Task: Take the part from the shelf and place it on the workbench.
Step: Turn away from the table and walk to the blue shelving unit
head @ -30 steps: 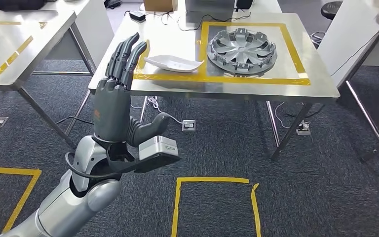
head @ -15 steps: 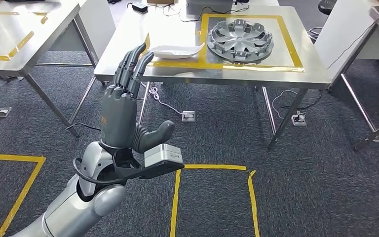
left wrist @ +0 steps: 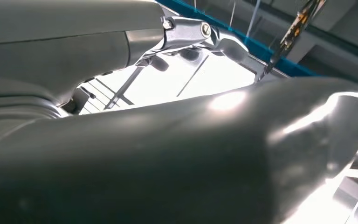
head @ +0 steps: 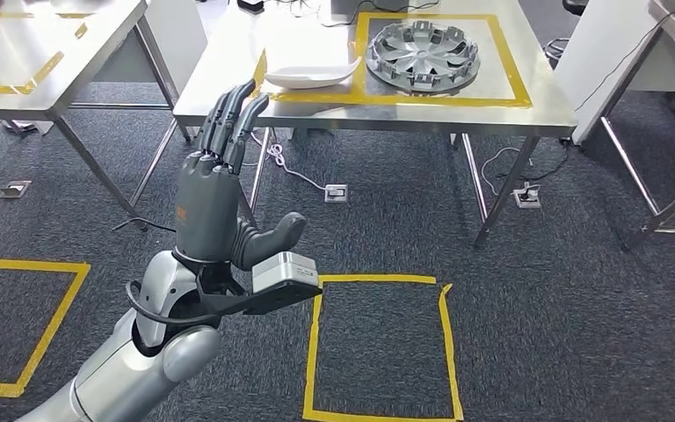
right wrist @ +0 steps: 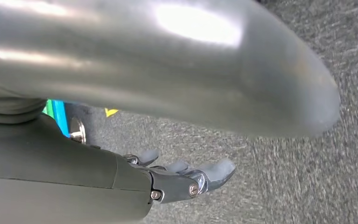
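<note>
Part (head: 312, 72) was sitting on the workbench (head: 422, 112), a white curved piece right beside the silver hubcap (head: 422, 57) in the yellow tape outline. My left hand (head: 215, 189) was raised over the carpet, fingers (head: 233, 119) straight and spread, holding nothing. Right hand (right wrist: 168, 179) hung over grey carpet, fingers slightly curled, nothing in it from what I saw.

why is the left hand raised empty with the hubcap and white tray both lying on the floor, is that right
Not quite: the hubcap and white tray lie on the steel table, not the floor, as the head view shows. The left hand is raised and empty.
</note>
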Robot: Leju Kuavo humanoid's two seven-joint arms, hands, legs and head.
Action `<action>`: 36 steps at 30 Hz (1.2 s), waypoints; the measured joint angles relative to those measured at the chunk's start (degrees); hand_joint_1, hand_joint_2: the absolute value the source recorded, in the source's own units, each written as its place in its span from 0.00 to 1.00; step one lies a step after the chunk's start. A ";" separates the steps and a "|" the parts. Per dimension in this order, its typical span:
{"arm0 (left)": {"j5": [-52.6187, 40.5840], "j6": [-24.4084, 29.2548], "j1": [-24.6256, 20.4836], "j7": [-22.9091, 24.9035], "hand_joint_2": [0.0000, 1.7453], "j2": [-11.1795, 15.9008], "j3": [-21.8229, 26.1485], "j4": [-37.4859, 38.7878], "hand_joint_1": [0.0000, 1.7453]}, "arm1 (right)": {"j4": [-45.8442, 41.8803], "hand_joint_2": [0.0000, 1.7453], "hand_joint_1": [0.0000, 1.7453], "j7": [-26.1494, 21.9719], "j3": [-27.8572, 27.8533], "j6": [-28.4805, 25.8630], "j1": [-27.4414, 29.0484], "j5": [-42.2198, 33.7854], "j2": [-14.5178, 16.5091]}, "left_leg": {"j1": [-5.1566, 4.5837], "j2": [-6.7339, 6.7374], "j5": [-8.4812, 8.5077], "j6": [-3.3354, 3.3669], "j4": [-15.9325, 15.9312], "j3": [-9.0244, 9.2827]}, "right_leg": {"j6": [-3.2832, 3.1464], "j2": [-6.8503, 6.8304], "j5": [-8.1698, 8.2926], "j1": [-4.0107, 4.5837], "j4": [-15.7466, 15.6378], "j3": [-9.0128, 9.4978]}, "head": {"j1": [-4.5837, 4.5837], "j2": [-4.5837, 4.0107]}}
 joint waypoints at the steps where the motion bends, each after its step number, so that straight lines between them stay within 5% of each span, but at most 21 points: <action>1: 0.04 0.00 -0.06 -0.03 0.00 0.01 -0.03 0.03 0.00 | 0.01 0.00 0.00 0.03 0.00 0.00 0.02 -0.01 0.02 | 0.05 0.11 0.62 0.41 -0.25 -0.34 | 0.38 0.07 0.23 -0.12 -0.13 -0.08 | -0.08 0.00; 3: 0.22 0.01 -0.18 -0.08 0.00 -0.06 -0.08 0.09 0.00 | 0.00 0.00 0.00 0.24 0.00 -0.02 0.07 -0.02 0.06 | 0.28 0.34 1.95 1.43 -0.82 -1.11 | 0.82 0.24 -2.11 -0.05 1.60 -1.01 | 0.02 0.00; 6: 0.50 0.04 -0.23 -0.11 0.00 -0.17 -0.21 0.24 0.00 | -0.01 0.00 0.00 0.43 0.00 -0.15 0.02 -0.03 -0.01 | 0.41 0.50 3.96 2.16 -0.70 -3.48 | 1.13 0.34 -9.98 0.10 11.58 -3.83 | 0.39 -0.01; 7: 0.56 0.04 -0.22 -0.14 0.00 -0.17 -0.28 0.34 0.00 | -0.01 0.00 0.00 0.43 0.00 -0.18 0.01 -0.03 -0.04 | 0.40 0.54 4.51 2.13 -0.45 -4.46 | 1.25 0.34 -10.99 0.14 14.60 -4.24 | 0.44 0.00; 9: 0.66 0.08 -0.21 -0.20 0.00 -0.16 -0.39 0.56 0.00 | -0.01 0.00 0.00 0.44 0.00 -0.19 0.01 -0.02 -0.09 | 0.46 0.62 5.37 1.92 0.29 -6.34 | 1.43 0.33 -9.37 0.12 15.40 -2.54 | 0.44 0.00; 11: 0.80 0.25 -0.21 -0.24 0.00 -0.15 -0.43 0.68 0.00 | -0.01 0.00 0.00 0.42 0.00 -0.18 -0.07 0.01 -0.18 | 0.55 0.67 5.93 1.50 1.29 -8.03 | 1.49 0.33 -7.36 0.12 9.04 2.55 | 0.46 -0.01; 13: 0.93 0.54 -0.26 -0.23 0.00 -0.13 -0.49 0.69 0.00 | -0.01 0.00 0.00 0.32 0.00 -0.16 -0.17 0.09 -0.26 | 0.49 0.71 6.47 0.87 2.07 -9.14 | 1.07 0.51 -7.82 0.37 2.87 6.47 | 0.49 -0.01; 17: 1.00 0.88 -0.32 -0.20 0.00 0.21 -0.69 0.84 0.00 | -0.01 0.00 0.00 0.27 0.00 -0.08 -0.17 0.34 -0.27 | 0.48 0.46 7.31 -0.48 2.27 -10.00 | -0.70 0.44 -7.34 0.43 1.16 6.17 | 0.49 0.00; 19: 1.06 0.95 -0.27 -0.09 0.00 0.65 -0.81 0.98 0.00 | -0.01 0.00 0.00 0.27 0.00 -0.03 -0.24 0.46 -0.29 | 0.68 0.25 3.63 -1.21 5.43 -11.09 | -1.63 0.19 -6.21 0.18 0.97 5.22 | 0.30 -0.01; 22: 1.13 1.08 0.06 0.08 0.00 1.14 -1.03 1.23 0.00 | -0.01 0.00 0.00 0.28 0.00 0.10 -0.26 0.65 -0.34 | 1.08 0.22 -3.11 -1.89 15.04 -12.80 | -2.05 0.06 -4.52 0.22 1.02 3.20 | 0.11 -0.01; 24: 1.13 1.30 0.36 0.11 0.00 1.34 -1.14 1.46 0.00 | -0.01 0.00 0.00 0.34 0.01 0.15 -0.26 0.80 -0.36 | 1.19 0.23 -2.32 -1.89 16.46 -11.34 | -1.91 -0.02 -3.35 0.21 1.06 1.71 | 0.11 -0.01; 26: 1.10 1.58 0.43 0.12 0.00 1.39 -1.16 1.58 0.00 | -0.01 0.00 0.00 0.44 0.02 0.16 -0.27 0.92 -0.37 | 1.16 0.20 0.10 -1.44 10.80 -6.51 | -1.62 -0.06 -2.17 0.19 1.08 0.38 | 0.12 0.00; 28: 1.06 1.75 0.39 0.13 0.00 1.38 -1.13 1.54 0.00 | -0.01 0.00 0.00 0.45 0.02 0.16 -0.28 1.00 -0.35 | 0.83 0.11 0.02 -0.85 3.42 -1.39 | -1.03 -0.06 -1.06 0.14 0.97 -0.38 | 0.14 -0.01; 30: 1.13 1.95 0.42 0.15 0.00 1.40 -1.10 1.55 0.00 | -0.01 0.00 0.00 0.40 0.03 0.18 -0.27 1.04 -0.35 | 0.33 0.01 -0.52 -0.31 0.40 0.05 | -0.15 -0.07 0.11 -0.10 0.50 -0.51 | 0.08 -0.01; 32: 1.90 2.60 0.58 0.03 0.00 1.38 -0.97 1.83 0.00 | -0.01 0.00 0.00 0.38 0.04 0.25 -0.21 1.04 -0.35 | 0.29 0.10 0.58 0.54 -0.24 -0.70 | 0.65 0.04 0.64 -0.25 0.04 -0.66 | 0.00 -0.02; 34: 3.60 3.84 0.76 -0.36 0.00 1.24 -0.44 2.89 0.00 | -0.01 0.00 0.00 0.40 0.04 0.32 -0.13 1.05 -0.40 | 0.56 0.25 2.01 1.52 -0.93 -1.58 | 0.98 0.20 -2.43 -0.16 2.15 -1.58 | 0.15 -0.02; 36: 5.90 5.24 1.15 -1.02 0.00 1.13 0.61 5.39 0.00 | -0.01 0.00 0.00 0.43 0.04 0.34 -0.13 1.03 -0.51 | 0.63 0.34 3.42 2.00 -1.00 -2.91 | 1.10 0.26 -7.96 -0.05 8.43 -3.24 | 0.37 -0.02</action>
